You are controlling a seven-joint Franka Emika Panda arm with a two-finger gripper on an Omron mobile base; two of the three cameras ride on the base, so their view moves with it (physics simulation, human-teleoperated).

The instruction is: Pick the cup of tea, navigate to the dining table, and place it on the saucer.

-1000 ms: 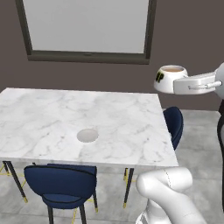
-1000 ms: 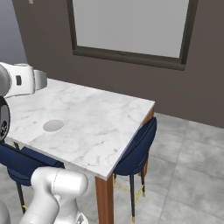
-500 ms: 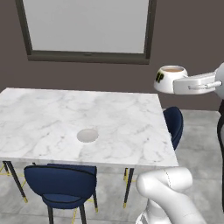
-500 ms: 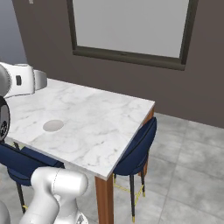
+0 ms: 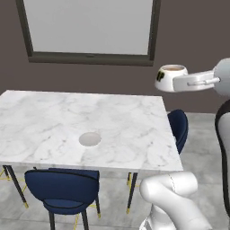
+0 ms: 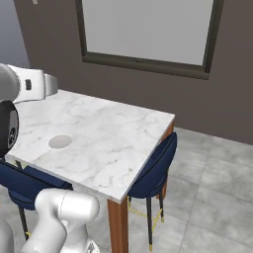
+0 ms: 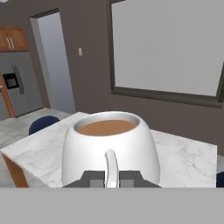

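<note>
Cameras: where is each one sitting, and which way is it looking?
Left base view: sits behind the arm on its left, looks forward and down at the dining table with the saucer; the arm's elbow shows lower right, and the gripper holds the cup of tea up high.
Right base view: behind on the right, looking over the same table and saucer; the arm shows at the left.
Hand view: on the hand, looking along the cup's handle toward the window; two dark fingertips show.
All three share the table.
</note>
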